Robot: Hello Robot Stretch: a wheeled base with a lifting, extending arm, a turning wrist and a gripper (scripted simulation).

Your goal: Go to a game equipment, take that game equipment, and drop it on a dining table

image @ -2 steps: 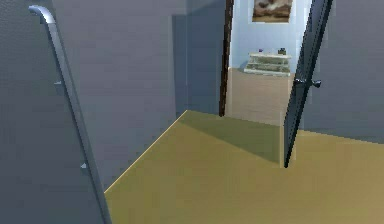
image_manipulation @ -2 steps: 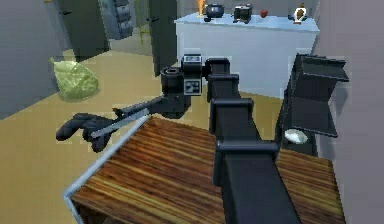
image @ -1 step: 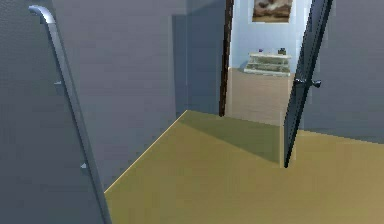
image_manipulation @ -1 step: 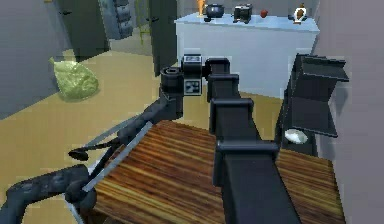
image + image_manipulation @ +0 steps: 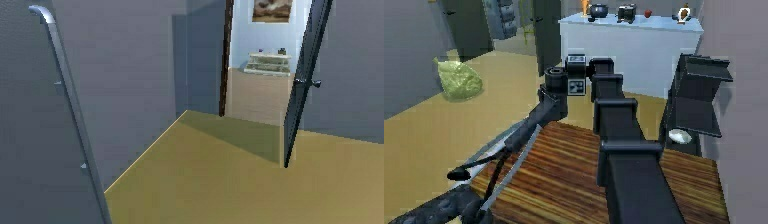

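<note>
In the forward view, blue-grey walls [image 5: 130, 70] and a tan floor [image 5: 250, 180] take up most of the space. A grey door edge [image 5: 60, 110] runs down the 9 o'clock side. A dark door [image 5: 305, 80] stands ajar at 2 o'clock. Through the doorway at 1 o'clock are a low white shelf unit [image 5: 268, 63] and, above it, a framed picture [image 5: 271, 10].

In the arm side view, the arm [image 5: 629, 165] rises from 6 o'clock toward the centre, over a dark wood table top. A white counter [image 5: 634, 55] sits at 12 to 1 o'clock with 5 small items on top, too small to name. A dark shelf unit stands at 3 o'clock, and a small white dish [image 5: 678, 136] is just below it. A yellow-green bag [image 5: 456, 78] lies on the tan floor at 10 o'clock.

The gripper [image 5: 547, 92] sits just left of centre, beside the 2 white marked squares. It holds nothing; the long, dark thing is its own body and fingers. This slants from the arm's far end down toward 8 o'clock, clear of the floor. I cannot tell whether the fingers are apart or together.
</note>
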